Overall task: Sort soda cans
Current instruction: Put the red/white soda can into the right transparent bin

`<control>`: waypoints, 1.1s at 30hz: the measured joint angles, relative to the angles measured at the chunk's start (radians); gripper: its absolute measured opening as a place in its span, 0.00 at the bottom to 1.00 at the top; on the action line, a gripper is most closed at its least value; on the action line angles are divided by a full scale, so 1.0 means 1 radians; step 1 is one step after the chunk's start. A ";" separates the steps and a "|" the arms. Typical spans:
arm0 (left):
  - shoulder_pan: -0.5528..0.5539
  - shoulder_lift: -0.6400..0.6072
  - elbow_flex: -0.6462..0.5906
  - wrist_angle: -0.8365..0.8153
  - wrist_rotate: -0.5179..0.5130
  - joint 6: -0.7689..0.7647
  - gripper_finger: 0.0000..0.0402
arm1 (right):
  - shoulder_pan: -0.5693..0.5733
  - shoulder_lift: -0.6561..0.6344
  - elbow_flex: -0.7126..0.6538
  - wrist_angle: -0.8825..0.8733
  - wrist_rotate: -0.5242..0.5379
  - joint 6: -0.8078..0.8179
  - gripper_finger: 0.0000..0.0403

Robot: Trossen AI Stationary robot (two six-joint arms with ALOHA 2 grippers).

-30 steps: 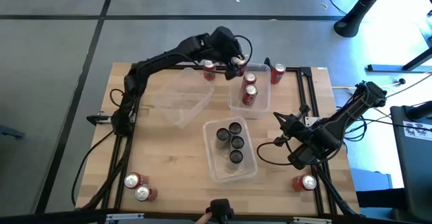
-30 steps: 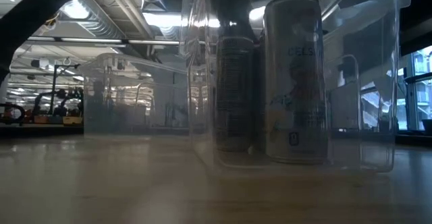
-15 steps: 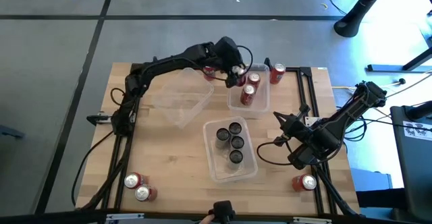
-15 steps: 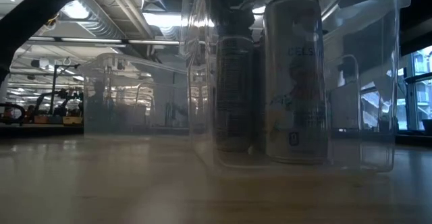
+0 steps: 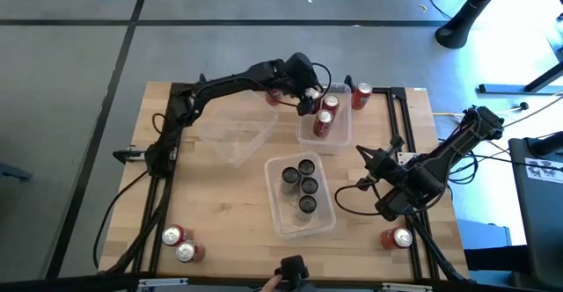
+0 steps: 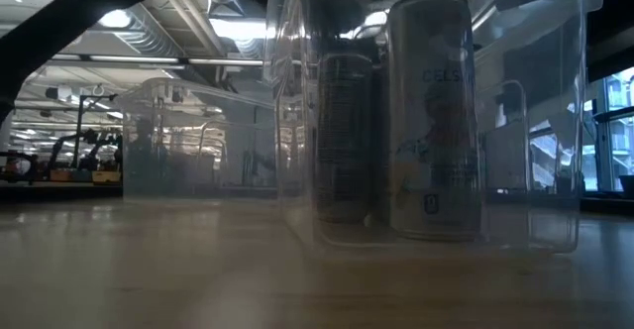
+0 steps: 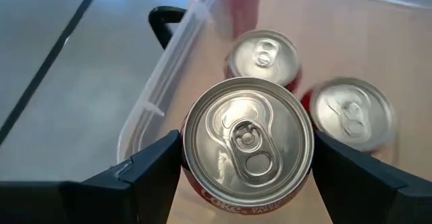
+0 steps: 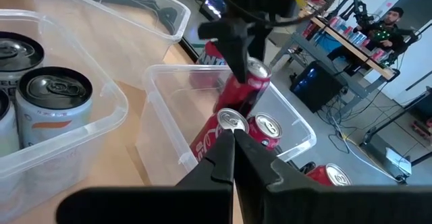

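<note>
From above, the left gripper (image 5: 307, 92) hangs at about twelve o'clock on the wooden worktop (image 5: 220, 204), clenched around a red soda can (image 5: 305, 98) at the rim of the far clear bin (image 5: 339, 138), which already holds two red cans (image 5: 325, 120). The middle bin (image 5: 280, 222) holds four dark cans (image 5: 301, 185); a third bin (image 5: 237, 129), at about ten o'clock, looks empty. Loose red cans wait at seven o'clock (image 5: 180, 244), five o'clock (image 5: 398, 237) and one o'clock (image 5: 361, 95). The right gripper (image 5: 363, 154) idles clenched shut at three o'clock.

At table height, the near bin (image 6: 535, 121) with a dark can (image 6: 342, 136) and a pale grey one (image 6: 433, 111) fills the right of the frame, with another clear bin at the left; a workshop with ceiling lights lies behind.

The left wrist camera shows the held can's silver top (image 7: 247, 140) between the fingers (image 7: 145, 173), just over the bin's edge, with the two binned cans past it.

From the right wrist, the lifted can (image 8: 248, 82) hangs tilted over that bin; a person sits at a bench in the room beyond.

I'd say a red can is being placed; next it must clear the wall, go down beside the two without toppling them, then be let go.
</note>
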State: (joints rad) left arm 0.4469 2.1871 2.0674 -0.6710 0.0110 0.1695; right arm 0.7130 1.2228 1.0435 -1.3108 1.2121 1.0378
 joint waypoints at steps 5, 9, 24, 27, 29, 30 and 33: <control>0.001 0.033 0.000 0.022 -0.019 -0.036 0.71 | 0.000 0.000 0.000 0.001 0.000 0.000 0.01; 0.005 0.051 0.000 0.032 -0.023 -0.067 0.71 | 0.000 0.000 0.000 0.000 0.000 0.000 0.01; 0.011 0.078 0.003 0.064 -0.025 -0.064 0.71 | 0.000 0.000 0.000 0.001 0.000 0.000 0.01; 0.011 0.078 0.003 0.064 -0.024 -0.060 0.74 | 0.000 0.000 0.000 0.001 0.000 0.000 0.01; 0.011 0.079 0.003 0.063 -0.024 -0.034 0.76 | 0.000 0.000 0.000 0.001 0.000 0.000 0.01; 0.011 0.079 0.003 0.064 -0.025 -0.025 0.78 | 0.000 0.000 0.000 0.001 0.000 0.000 0.01; 0.011 0.080 0.002 0.066 -0.024 -0.021 0.83 | 0.000 0.000 0.000 0.001 0.000 0.000 0.01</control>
State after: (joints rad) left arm 0.4580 2.2669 2.0697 -0.6046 -0.0130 0.1481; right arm 0.7132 1.2232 1.0435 -1.3098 1.2120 1.0378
